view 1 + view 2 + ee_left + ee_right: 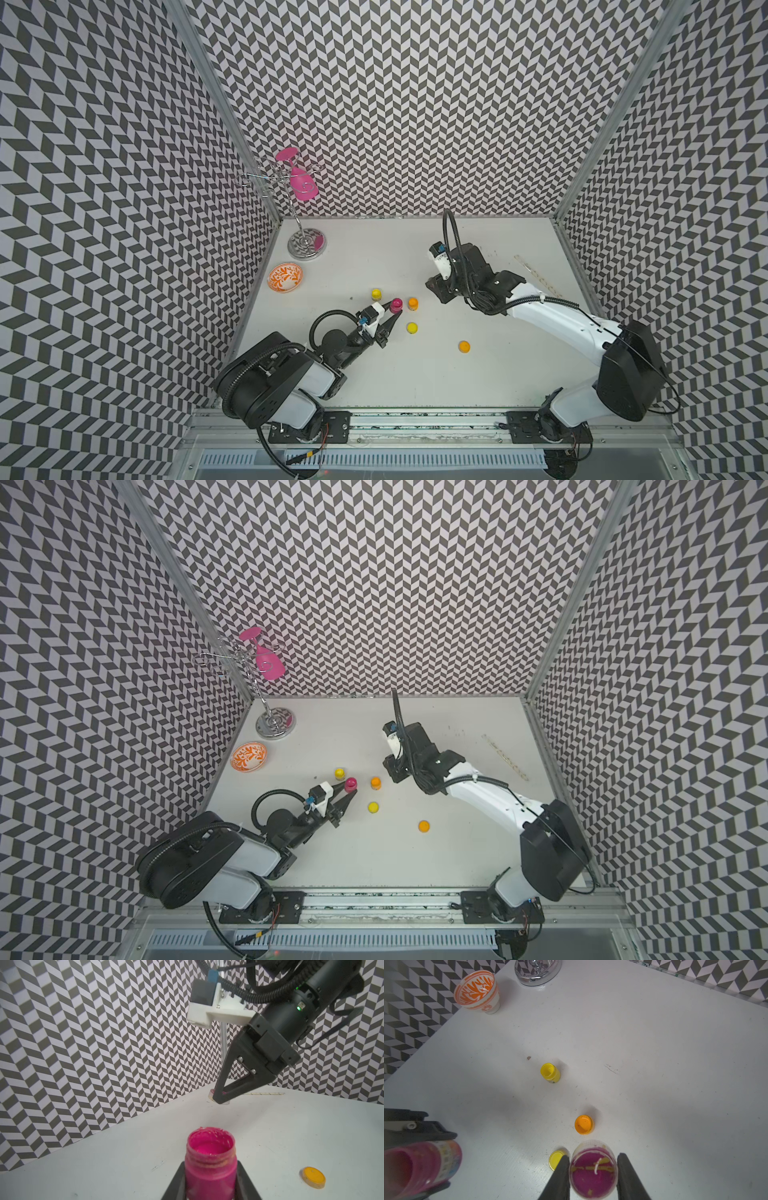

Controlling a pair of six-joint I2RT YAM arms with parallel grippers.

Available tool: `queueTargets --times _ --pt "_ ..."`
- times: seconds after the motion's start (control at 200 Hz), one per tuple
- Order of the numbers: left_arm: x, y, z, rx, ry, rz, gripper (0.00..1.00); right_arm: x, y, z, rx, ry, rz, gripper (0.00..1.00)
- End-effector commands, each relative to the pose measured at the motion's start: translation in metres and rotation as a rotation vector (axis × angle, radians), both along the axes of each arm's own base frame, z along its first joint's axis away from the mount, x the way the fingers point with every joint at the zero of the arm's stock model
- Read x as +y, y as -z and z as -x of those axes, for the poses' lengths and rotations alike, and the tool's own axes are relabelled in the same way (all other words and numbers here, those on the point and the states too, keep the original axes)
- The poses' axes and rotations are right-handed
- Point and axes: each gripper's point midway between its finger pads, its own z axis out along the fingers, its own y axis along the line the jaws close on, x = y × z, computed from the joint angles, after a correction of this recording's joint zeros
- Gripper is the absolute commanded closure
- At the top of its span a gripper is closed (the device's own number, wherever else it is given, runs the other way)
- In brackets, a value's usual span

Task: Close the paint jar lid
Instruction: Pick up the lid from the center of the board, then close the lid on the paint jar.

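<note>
Magenta paint jar [209, 1159], small rigid plastic, open, part-filled with paint; near the middle of the white table [415, 374], clamped at the body by the left end effector [211, 1167]. Its clear, paint-smeared screw lid [592, 1176]: pinched across the rim by the right end effector [593, 1156], apart from the jar. Likely light, slick; grip rim sides, keep level. Yellow plastic jar [550, 1072], orange plastic jar [584, 1124]: open, paint inside.

Chevron-patterned walls [415, 104], white tabletop [415, 374]
</note>
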Motion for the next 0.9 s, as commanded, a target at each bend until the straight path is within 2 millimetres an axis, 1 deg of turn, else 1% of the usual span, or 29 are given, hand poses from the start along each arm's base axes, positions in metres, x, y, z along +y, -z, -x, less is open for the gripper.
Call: queueTargets --times 0.0,0.105,0.14,0.23,0.3,0.401,0.461,0.551,0.606,0.706,0.791,0.891 --pt "0.016 -0.043 0.004 -0.148 -0.063 0.095 0.69 0.015 -0.004 0.013 -0.046 -0.092 -0.051 0.72" --pt "0.010 -0.041 0.005 -0.158 -0.048 0.046 0.69 0.020 -0.004 0.022 -0.075 -0.138 -0.094 0.72" --pt "0.008 -0.040 0.006 -0.162 -0.048 0.030 0.70 0.020 -0.002 0.024 -0.076 -0.146 -0.099 0.72" --pt "0.011 -0.040 0.004 -0.173 -0.072 0.008 0.70 0.019 0.003 0.027 -0.072 -0.153 -0.099 0.72" --pt "0.012 -0.040 0.004 -0.182 -0.080 -0.006 0.70 0.019 0.003 0.028 -0.077 -0.157 -0.104 0.72" --pt "0.008 -0.036 0.002 -0.184 -0.081 -0.046 0.70 0.021 0.001 0.033 -0.079 -0.177 -0.123 0.72" --pt "0.001 -0.031 0.001 -0.178 -0.059 -0.085 0.70 0.021 -0.003 0.036 -0.083 -0.188 -0.133 0.72" --pt "-0.014 -0.017 -0.002 -0.152 -0.005 -0.161 0.70 0.022 -0.012 0.040 -0.107 -0.205 -0.157 0.72" --pt "-0.020 -0.015 0.001 -0.156 0.025 -0.175 0.70 0.023 -0.016 0.044 -0.115 -0.219 -0.168 0.72" --pt "-0.023 -0.016 0.006 -0.172 0.055 -0.164 0.70 0.024 -0.025 0.049 -0.138 -0.236 -0.183 0.72" --pt "-0.025 -0.011 0.002 -0.145 0.049 -0.188 0.70 0.025 -0.030 0.054 -0.151 -0.255 -0.201 0.72" --pt "-0.029 -0.004 0.000 -0.131 0.055 -0.223 0.70 0.030 -0.035 0.063 -0.156 -0.303 -0.225 0.72"
